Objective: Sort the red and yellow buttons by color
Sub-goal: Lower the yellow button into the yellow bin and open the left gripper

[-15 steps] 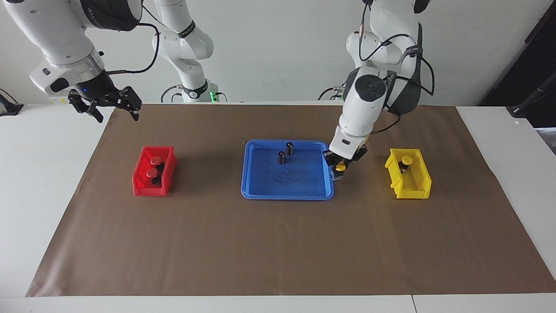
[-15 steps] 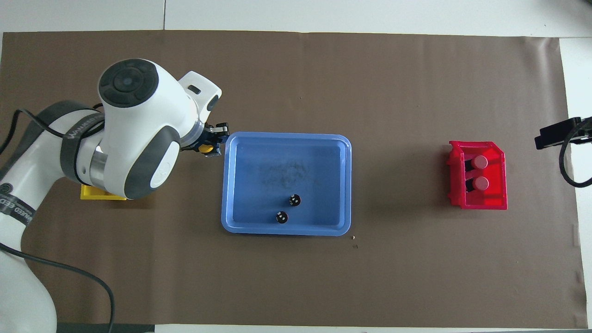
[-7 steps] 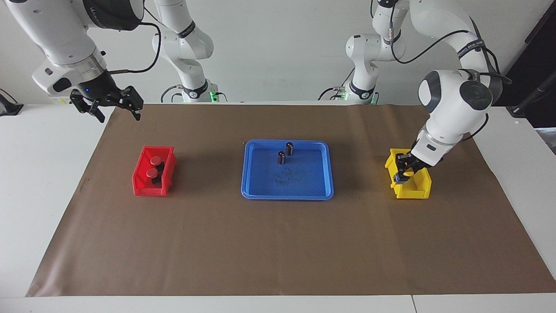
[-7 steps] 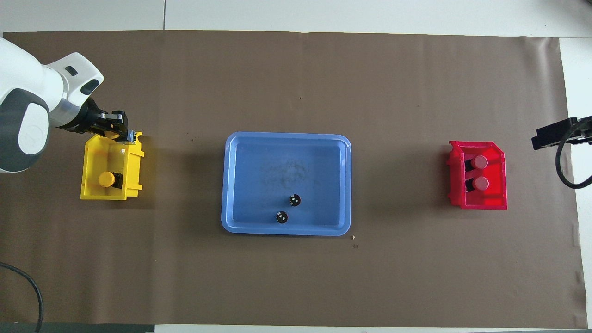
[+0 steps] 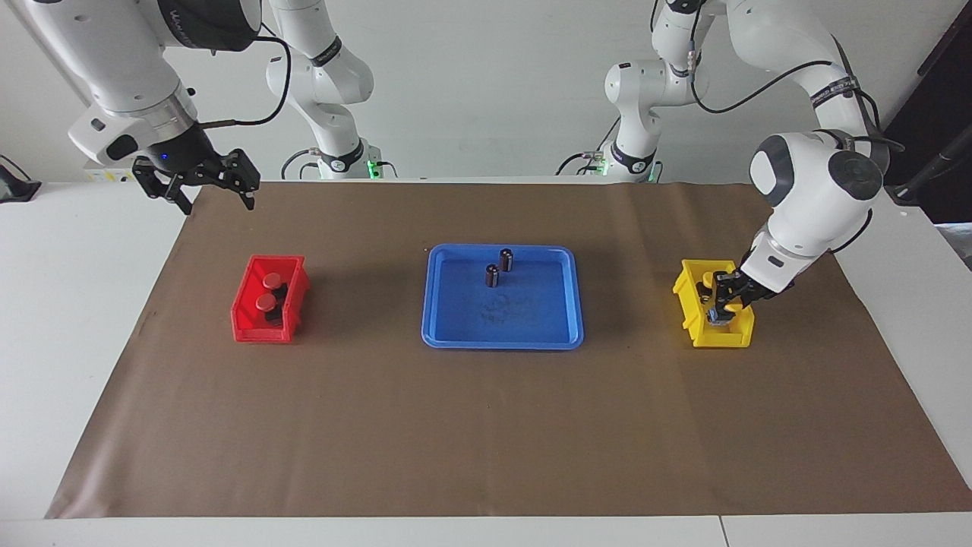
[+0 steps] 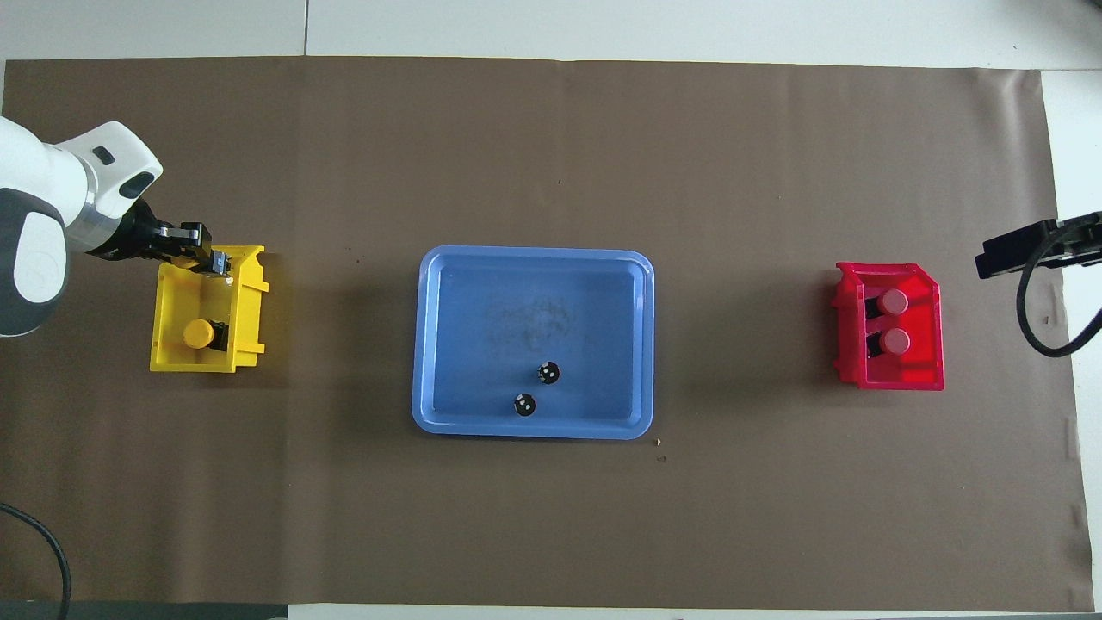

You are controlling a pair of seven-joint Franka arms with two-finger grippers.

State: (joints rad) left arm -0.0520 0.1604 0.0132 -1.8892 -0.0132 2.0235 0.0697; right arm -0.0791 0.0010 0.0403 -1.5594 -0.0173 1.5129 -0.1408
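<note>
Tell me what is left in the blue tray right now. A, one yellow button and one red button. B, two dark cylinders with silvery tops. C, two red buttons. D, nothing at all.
B: the blue tray holds only two dark cylinders with silvery tops, standing close together in the part of the tray nearer the robots.
</note>
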